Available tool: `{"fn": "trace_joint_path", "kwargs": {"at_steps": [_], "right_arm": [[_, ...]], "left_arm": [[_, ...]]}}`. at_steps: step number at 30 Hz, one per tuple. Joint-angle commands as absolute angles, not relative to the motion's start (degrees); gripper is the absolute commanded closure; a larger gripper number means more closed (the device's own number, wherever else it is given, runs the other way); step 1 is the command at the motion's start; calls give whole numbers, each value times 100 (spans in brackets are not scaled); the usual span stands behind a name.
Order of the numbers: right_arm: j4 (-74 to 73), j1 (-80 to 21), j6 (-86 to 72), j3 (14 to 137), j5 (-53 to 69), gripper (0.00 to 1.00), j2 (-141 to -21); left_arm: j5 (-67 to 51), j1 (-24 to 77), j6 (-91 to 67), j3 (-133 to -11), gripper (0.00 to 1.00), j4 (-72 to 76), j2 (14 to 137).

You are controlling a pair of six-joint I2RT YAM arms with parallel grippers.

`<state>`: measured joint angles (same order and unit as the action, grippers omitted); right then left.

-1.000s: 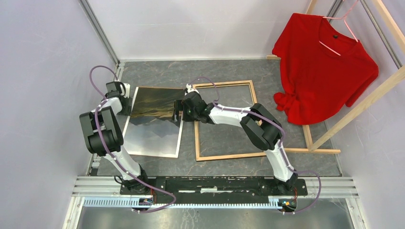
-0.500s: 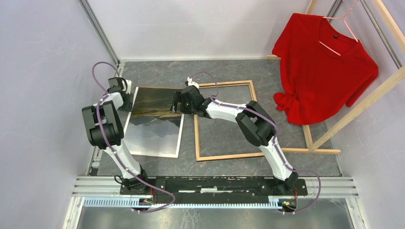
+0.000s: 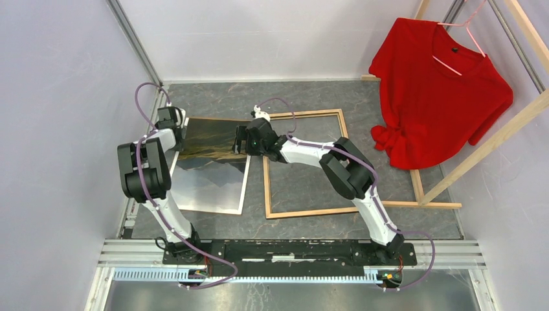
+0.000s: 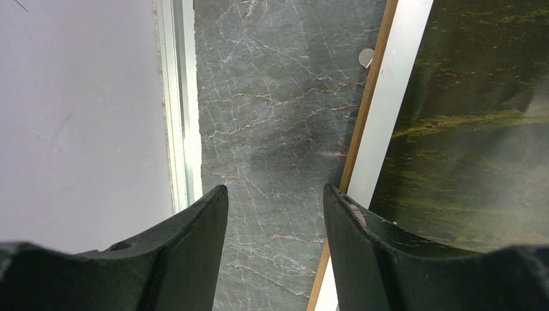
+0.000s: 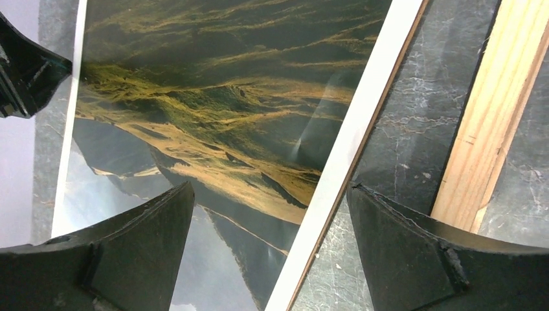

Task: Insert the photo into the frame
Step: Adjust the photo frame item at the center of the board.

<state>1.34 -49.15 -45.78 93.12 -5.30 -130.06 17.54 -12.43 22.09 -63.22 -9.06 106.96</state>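
The photo (image 3: pixel 207 170) lies flat on the worktop (image 3: pixel 311 97), just left of the frame (image 3: pixel 311 211) (wood side up), not yet in it. The left gripper (image 4: pixel 275 194) hangs open at the photo's left edge, holding nothing. The right gripper (image 5: pixel 270 189) stands wide open astride its right edge. My worry is that so thin a print could crease when pinched, or that the fingers could catch the brown edge (image 4: pixel 360 129) beneath it too. One photo, one frame, two grippers, one red shirt (image 3: pixel 434 91).

The photo (image 3: pixel 208 184) (white-bordered mountain print) lies flat just left of the frame (image 3: pixel 304 212), wood side up.
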Motion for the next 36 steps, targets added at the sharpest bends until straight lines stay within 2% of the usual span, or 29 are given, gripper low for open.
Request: {"fn": "trace_joint_path", "kwargs": {"at_steps": [1, 20, 36], "right_arm": [[-231, -5097, -4195, 9286, -918, 5, -12677], [-358, -5349, -3359, 9533, -1335, 5, -12377], [-334, -5212, -4433, 9360, -444, 7, -12876]], "left_arm": [[1654, -1091, 2065, -5897, 36, -1198, 10942], [1856, -1067, 2064, -5746, 37, -1072, 10972], [1818, -1068, 2057, -5808, 37, -1143, 10922]]}}
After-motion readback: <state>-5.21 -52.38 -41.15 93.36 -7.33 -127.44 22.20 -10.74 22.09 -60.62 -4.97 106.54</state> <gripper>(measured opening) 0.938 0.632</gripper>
